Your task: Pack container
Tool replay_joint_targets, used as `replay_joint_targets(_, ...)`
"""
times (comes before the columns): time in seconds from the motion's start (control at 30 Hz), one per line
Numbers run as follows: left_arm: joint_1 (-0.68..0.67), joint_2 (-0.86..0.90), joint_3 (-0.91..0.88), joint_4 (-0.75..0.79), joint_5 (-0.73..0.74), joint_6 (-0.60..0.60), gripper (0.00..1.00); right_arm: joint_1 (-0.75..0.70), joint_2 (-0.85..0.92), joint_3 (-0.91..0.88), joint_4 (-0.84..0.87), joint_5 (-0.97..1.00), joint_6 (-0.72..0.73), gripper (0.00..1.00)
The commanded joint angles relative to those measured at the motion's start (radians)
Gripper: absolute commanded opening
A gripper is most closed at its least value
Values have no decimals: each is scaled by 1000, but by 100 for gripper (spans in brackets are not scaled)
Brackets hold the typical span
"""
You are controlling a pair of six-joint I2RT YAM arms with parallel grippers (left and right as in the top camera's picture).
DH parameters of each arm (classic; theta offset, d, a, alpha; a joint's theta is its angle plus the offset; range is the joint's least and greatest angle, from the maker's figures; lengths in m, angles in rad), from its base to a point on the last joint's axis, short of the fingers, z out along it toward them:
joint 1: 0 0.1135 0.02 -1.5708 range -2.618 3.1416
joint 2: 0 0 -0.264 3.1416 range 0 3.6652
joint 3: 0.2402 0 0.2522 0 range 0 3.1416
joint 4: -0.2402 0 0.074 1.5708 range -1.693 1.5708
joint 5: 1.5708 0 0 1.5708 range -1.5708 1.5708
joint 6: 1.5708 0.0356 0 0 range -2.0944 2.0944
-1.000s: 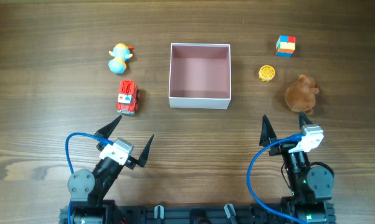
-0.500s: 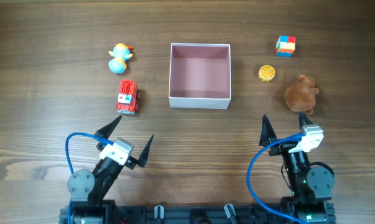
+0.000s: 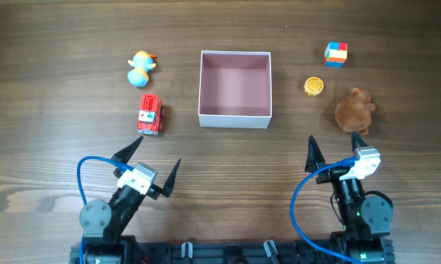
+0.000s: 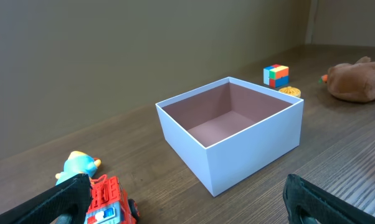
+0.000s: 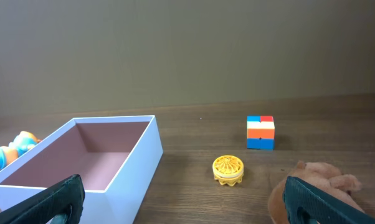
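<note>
The container (image 3: 234, 115), a square white box with a dusty pink inside, stands empty at the table's middle back; it also shows in the left wrist view (image 4: 250, 149) and the right wrist view (image 5: 144, 162). Left of it lie a red toy truck (image 3: 150, 114) and a blue-and-yellow duck toy (image 3: 140, 68). Right of it lie a yellow round toy (image 3: 313, 86), a colourful cube (image 3: 335, 53) and a brown plush animal (image 3: 353, 111). My left gripper (image 3: 149, 163) is open and empty, near the truck. My right gripper (image 3: 336, 147) is open and empty, just in front of the plush.
Everything sits on a dark wooden table (image 3: 228, 169). Blue cables loop at each arm base near the front edge. A plain wall stands behind the table in the wrist views.
</note>
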Motion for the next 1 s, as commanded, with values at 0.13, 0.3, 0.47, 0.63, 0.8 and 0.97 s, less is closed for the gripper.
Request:
replay_joint_targets(0.13, 8, -7, -4, -3, 5, 16, 100, -4, -13, -4, 6, 18, -19, 100)
replay_joint_targets(0.3, 8, -7, -4, -3, 5, 16, 100, -4, -13, -4, 13, 10, 37, 100)
replay_joint_targets(0.47, 8, -7, -4, -3, 5, 16, 100, -4, -13, 19, 134, -146, 57, 100)
replay_joint_targets(0.63, 8, -7, -4, -3, 5, 16, 100, -4, 158, 303, 31, -51, 5, 100)
replay_joint_targets(0.8, 8, -7, -4, -3, 5, 16, 100, -4, 803, 932, -463, 17, -87, 100)
replay_joint_targets(0.97, 8, -7, -4, -3, 5, 16, 100, -4, 1367, 1558, -1034, -117, -108, 100)
